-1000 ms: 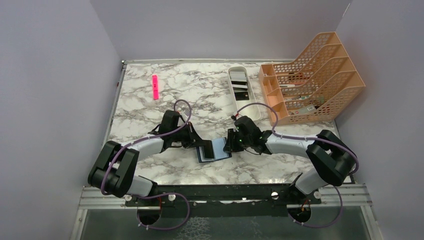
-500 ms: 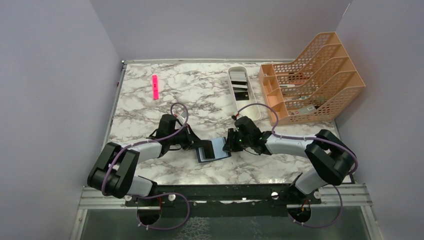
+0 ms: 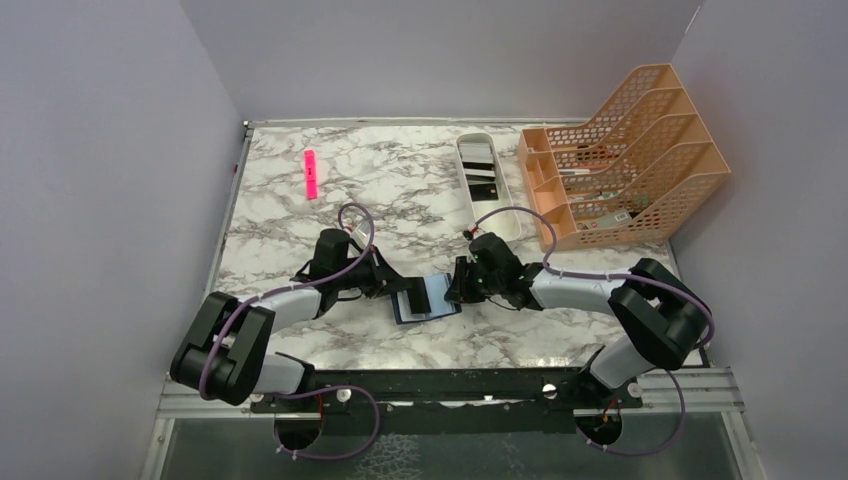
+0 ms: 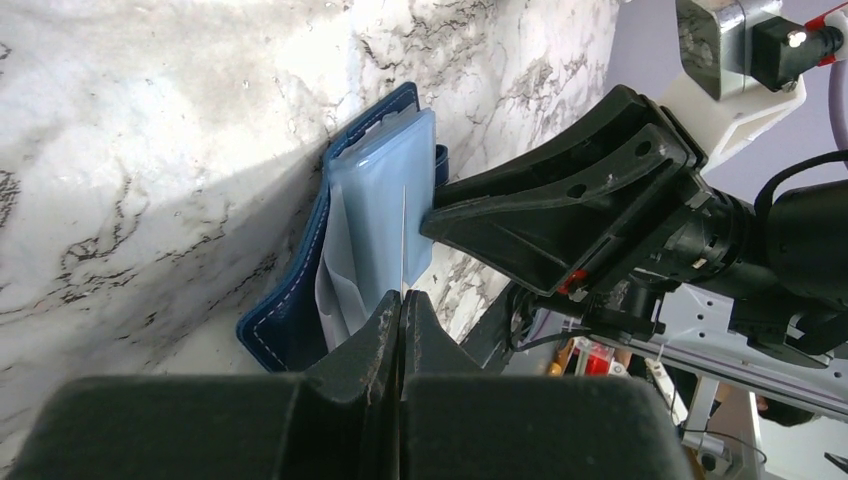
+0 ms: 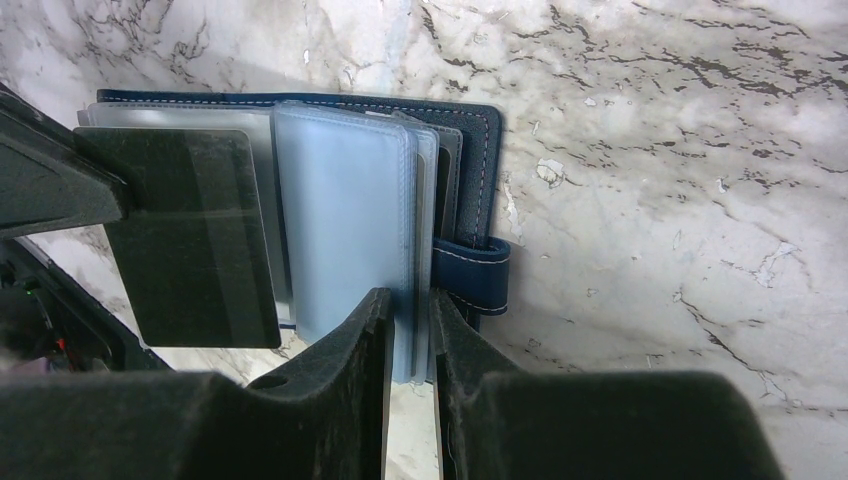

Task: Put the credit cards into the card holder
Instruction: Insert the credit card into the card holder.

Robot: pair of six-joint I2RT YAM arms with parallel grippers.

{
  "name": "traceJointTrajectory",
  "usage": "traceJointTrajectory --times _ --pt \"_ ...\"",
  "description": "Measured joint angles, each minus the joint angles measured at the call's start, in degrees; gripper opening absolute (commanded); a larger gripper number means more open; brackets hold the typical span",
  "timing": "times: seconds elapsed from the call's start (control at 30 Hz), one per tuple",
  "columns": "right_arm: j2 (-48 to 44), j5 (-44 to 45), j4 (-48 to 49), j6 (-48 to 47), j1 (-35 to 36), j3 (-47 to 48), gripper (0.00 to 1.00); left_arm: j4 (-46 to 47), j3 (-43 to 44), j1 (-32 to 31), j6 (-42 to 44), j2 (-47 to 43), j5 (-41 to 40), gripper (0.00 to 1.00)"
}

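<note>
Both arms stretched low toward card holder (image 3: 428, 301); left claw (image 4: 402, 298) clamps card (image 5: 190, 235), right claw (image 5: 410, 305) pinches its sleeves (image 5: 345, 220).

Stitched leather-look card holder (image 5: 470, 130), glossy credit card (image 5: 190, 235), marble-look table (image 5: 650, 150).

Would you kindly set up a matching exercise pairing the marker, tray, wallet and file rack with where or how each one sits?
Things:
1. pink marker
2. white tray
3. wallet
4. orange rack

Places:
a. far right corner
b. lying open at the near middle
c. far left, on its own
d. just left of the rack, dark cards inside

Pairs: 1-c, 2-d, 3-b, 4-a
</note>
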Motion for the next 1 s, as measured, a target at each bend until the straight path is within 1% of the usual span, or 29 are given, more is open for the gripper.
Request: traceJointTrajectory --times 0.5,1.0 --pt "-0.04 0.00 0.20 -0.02 0.00 -0.09 0.23 -0.20 -0.20 0.39 2.19 0.02 -2.10 0.00" --pt "-0.04 -0.02 0.24 -0.02 0.00 -0.09 0.23 -0.33 -0.20 0.39 3.50 1.03 -2.32 0.00"
